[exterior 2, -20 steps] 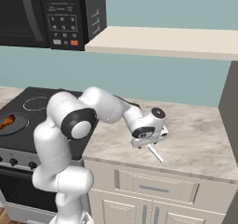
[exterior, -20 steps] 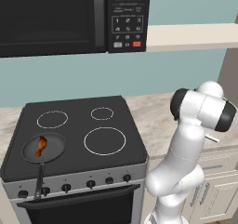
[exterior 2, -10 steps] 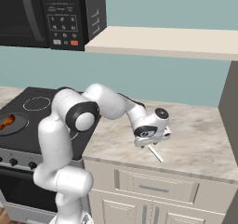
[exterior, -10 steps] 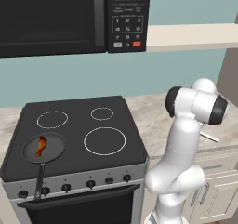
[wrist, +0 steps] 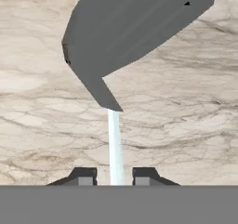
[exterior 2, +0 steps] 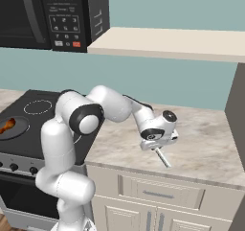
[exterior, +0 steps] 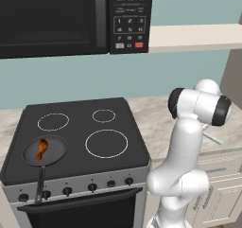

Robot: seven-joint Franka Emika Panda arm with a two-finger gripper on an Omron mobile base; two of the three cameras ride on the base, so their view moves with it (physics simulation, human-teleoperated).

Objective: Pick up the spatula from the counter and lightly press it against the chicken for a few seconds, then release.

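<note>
Low over the marble surface (wrist: 195, 125), the tool (wrist: 115, 176) has its two fingertips spread to either side of the spatula's (wrist: 135, 32) pale handle. A narrow gap shows on each side, and the tool grips nothing. The grey blade lies flat on the surface just ahead of the fingertips. In the right base view, the handle juts out from beneath the tool (exterior 2: 155, 140). The chicken (exterior: 41, 149) sits in a dark pan (exterior: 57, 152) on the stove (exterior: 118, 118), well apart to the tool's left.

Veined marble counter (wrist: 190, 125), matt grey spatula (wrist: 135, 28)
</note>
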